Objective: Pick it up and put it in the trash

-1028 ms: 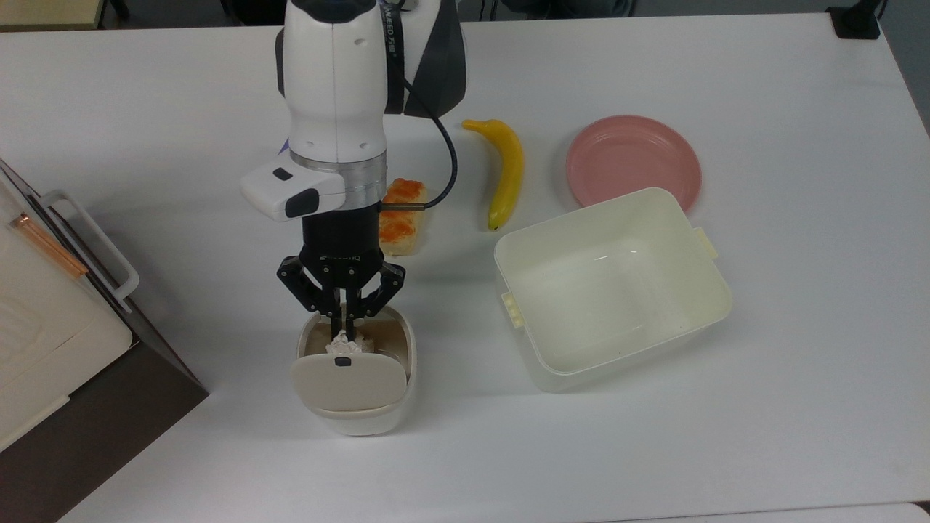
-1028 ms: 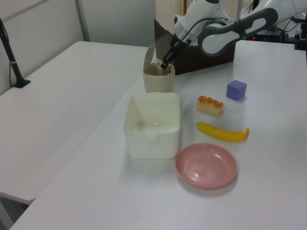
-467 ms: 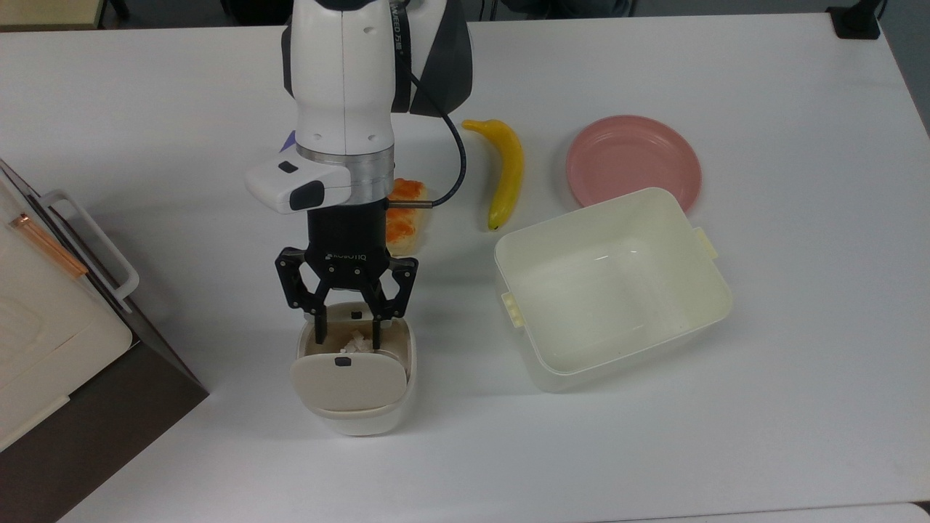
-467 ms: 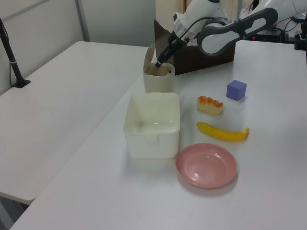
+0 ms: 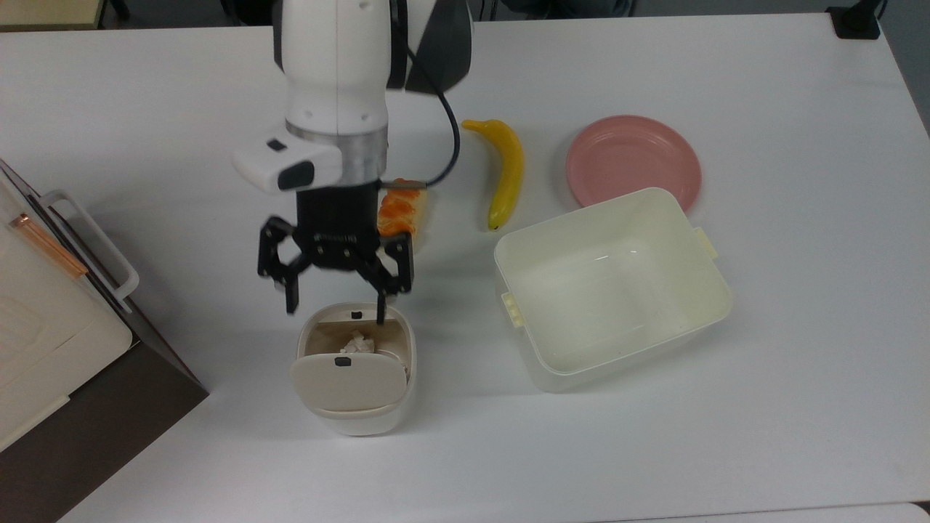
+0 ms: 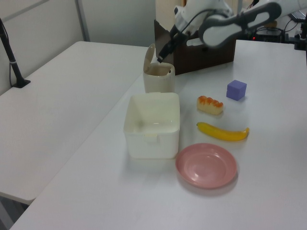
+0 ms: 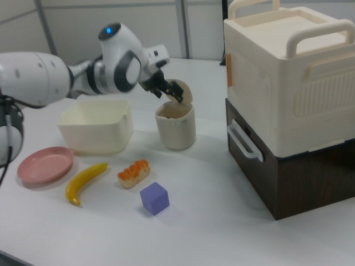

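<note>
Wad [image 5: 357, 342] below pincer [image 5: 335, 311] (spread).

Crumpled paper wad [image 5: 357, 341] inside open-flapped bin [image 5: 356, 420]

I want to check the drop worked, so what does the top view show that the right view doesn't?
Top view: the paper wad lying inside the trash bin, beneath the open gripper.

Right view: a purple cube and the stacked cream and brown boxes.

Both: bin, gripper, tub, banana, bread roll, pink plate.
</note>
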You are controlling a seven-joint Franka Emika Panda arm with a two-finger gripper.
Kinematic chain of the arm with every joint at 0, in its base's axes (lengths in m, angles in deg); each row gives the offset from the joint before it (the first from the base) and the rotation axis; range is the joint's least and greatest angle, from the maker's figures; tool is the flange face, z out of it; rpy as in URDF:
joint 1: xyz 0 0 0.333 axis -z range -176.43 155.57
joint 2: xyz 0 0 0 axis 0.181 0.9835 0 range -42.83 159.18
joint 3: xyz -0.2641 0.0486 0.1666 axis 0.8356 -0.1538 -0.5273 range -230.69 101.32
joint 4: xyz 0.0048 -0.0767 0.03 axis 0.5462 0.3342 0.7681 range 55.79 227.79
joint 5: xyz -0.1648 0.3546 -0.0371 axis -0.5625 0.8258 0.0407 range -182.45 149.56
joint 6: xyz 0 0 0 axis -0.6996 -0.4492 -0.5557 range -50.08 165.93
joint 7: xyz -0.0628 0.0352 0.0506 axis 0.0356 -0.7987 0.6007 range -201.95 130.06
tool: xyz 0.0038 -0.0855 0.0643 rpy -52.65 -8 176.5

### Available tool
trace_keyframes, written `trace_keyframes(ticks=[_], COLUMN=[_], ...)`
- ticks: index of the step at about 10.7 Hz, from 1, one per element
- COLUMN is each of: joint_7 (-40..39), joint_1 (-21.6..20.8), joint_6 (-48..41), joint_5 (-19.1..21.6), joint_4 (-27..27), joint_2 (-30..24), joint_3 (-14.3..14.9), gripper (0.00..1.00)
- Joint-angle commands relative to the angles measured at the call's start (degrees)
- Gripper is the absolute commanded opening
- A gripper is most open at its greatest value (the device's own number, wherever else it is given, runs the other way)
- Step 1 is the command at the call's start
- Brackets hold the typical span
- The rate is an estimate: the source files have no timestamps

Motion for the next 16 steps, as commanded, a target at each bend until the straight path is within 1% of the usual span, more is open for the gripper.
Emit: trace_keyframes(ticks=[1, 2, 3, 6, 7, 9, 10, 11, 12, 14, 15, 16], joint_7=[-0.1, -1.9, -3.0, -2.1, -1.0, 1.2, 1.3, 1.4, 1.4, 1.6, 2.6, 3.4], joint_1=[-0.1, -0.2, -0.1, -0.1, 0.1, 3.8, 4.1, 4.0, 3.4, 2.7, 2.7, 3.0], joint_6=[-22.0, -30.4, -37.0, -49.5, -51.8, -52.9, -53.0, -53.2, -52.5, -50.1, -48.0, -48.1], joint_5=[3.0, 6.7, 7.9, 8.7, 10.3, 14.7, 15.5, 15.7, 15.9, 16.7, 16.8, 16.8], joint_4=[4.4, 4.2, 4.2, 4.6, 5.0, 5.4, 5.5, 5.8, 7.4, 11.0, 11.7, 11.6], joint_2=[-13.8, -16.6, -19.6, -26.9, -29.4, -34.0, -34.3, -34.0, -33.7, -34.0, -33.9, -33.7], joint_3=[0.1, 0.2, 0.2, 0.2, 0.5, 0.8, 0.8, 0.8, 0.3, 0.2, 0.2, 0.2], gripper=[1.0, 1.0, 1.0, 1.0, 1.0, 1.0, 1.0, 1.0, 1.0, 1.0, 1.0, 1.0])
